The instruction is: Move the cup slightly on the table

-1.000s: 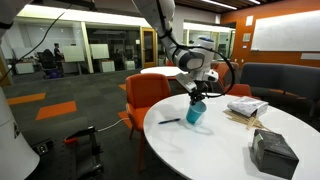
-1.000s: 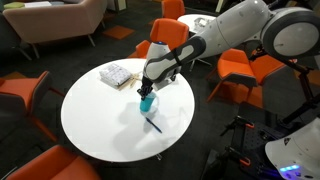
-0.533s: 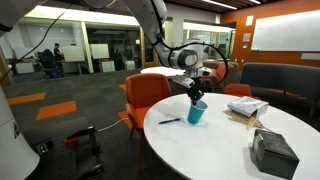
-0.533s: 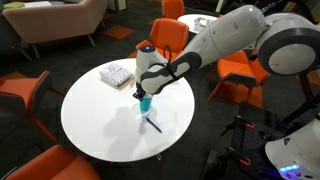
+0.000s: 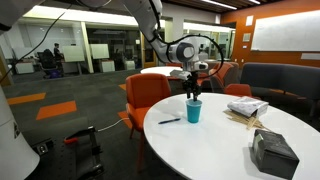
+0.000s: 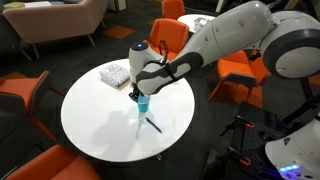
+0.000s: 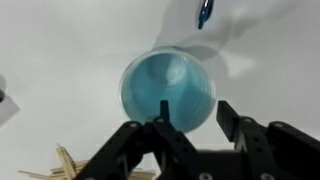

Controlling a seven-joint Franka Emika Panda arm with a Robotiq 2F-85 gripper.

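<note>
Jaws parted on the Robotiq pincer [image 5: 193, 90], with nothing clamped between them. Directly beneath the pincer, upright on the large round white table [image 5: 225, 150]: the small teal-blue plastic cup [image 5: 193, 111], mouth up, rim wider than base. In both exterior views, fingertips right over the rim; impossible to tell whether touching it or just clear of it.

Straight down from the wrist view, into the open mouth of the cup [image 7: 168, 88]. One dark finger [image 7: 163, 115] overlapping the near edge of the rim, the other [image 7: 230, 118] off to the side of the rim, so that part of the cup's wall falls between the two.

Beyond the cup, on the far side from the pincer in the wrist view: a blue pen [image 7: 203, 12], flat on the tabletop and apart from the cup. Same pen in an exterior view [image 6: 152, 124], below the pincer and near the cup's base.

Off to one side of the pincer, low in the wrist view: a scatter of thin wooden sticks [image 7: 62, 165]. Farther across the table from the pincer, well apart from it: a white stack of papers [image 5: 247, 105], then a black box [image 5: 272, 150] near the table's edge. Behind the pincer, off the table: an orange chair [image 5: 147, 93].
</note>
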